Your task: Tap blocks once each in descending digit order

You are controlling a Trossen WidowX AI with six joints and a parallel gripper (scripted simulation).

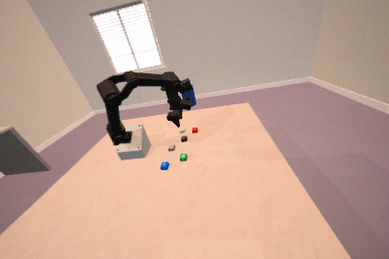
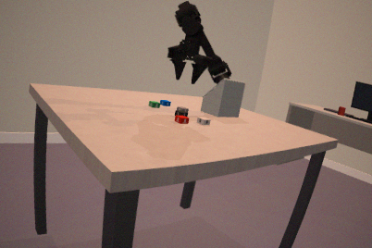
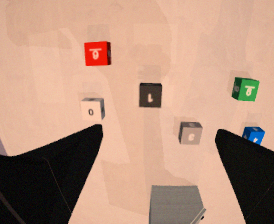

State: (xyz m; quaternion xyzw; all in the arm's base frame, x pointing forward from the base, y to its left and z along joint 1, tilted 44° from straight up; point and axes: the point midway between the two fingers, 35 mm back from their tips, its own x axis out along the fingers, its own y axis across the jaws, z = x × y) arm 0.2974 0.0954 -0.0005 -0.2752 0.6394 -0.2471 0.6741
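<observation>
My gripper [image 1: 177,124] [image 2: 185,80] [image 3: 160,132] is open and empty, high above the blocks. A red block [image 1: 194,129] [image 2: 181,119] [image 3: 97,54] and a green block [image 1: 183,158] [image 2: 154,105] [image 3: 246,89] each show a digit with a bar, 6 or 9; I cannot tell which. A blue block [image 1: 164,165] [image 2: 165,103] [image 3: 253,135] shows 4, partly behind the right finger in the wrist view. A grey block [image 1: 171,148] [image 3: 190,133] shows 3, a black block [image 1: 184,138] [image 3: 150,95] 1, a white block [image 1: 182,130] [image 2: 204,121] [image 3: 92,109] 0.
The blocks lie apart on the wooden table [image 1: 218,199] [image 2: 259,140]. The arm's grey base block [image 1: 133,148] [image 2: 229,100] [image 3: 174,204] stands near them. A blue cylinder [image 1: 192,97] shows behind the arm. A side desk with a monitor [image 2: 363,100] stands beyond the table.
</observation>
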